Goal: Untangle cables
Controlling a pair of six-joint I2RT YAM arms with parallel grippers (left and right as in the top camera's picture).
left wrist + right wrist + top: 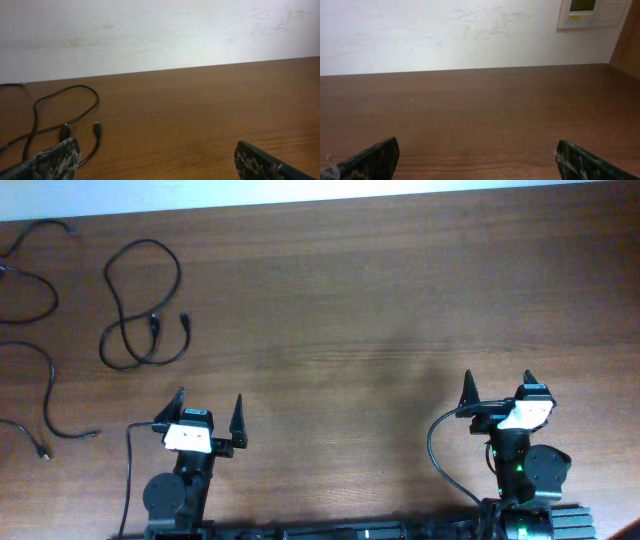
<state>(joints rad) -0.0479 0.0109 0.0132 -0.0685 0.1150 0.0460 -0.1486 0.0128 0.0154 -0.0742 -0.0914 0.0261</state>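
A black cable (140,305) lies looped on the brown table at the far left, both plug ends near its lower part; it also shows in the left wrist view (60,117). A second black cable (28,275) curls at the top left edge, and a third (45,405) lies at the left edge. My left gripper (209,412) is open and empty near the front edge, below the looped cable (155,160). My right gripper (498,386) is open and empty at the front right (477,160), far from all cables.
A white wall rises behind the table's far edge (160,67). A wall panel (592,12) hangs at the top right of the right wrist view. Each arm's own black lead (440,455) runs by its base.
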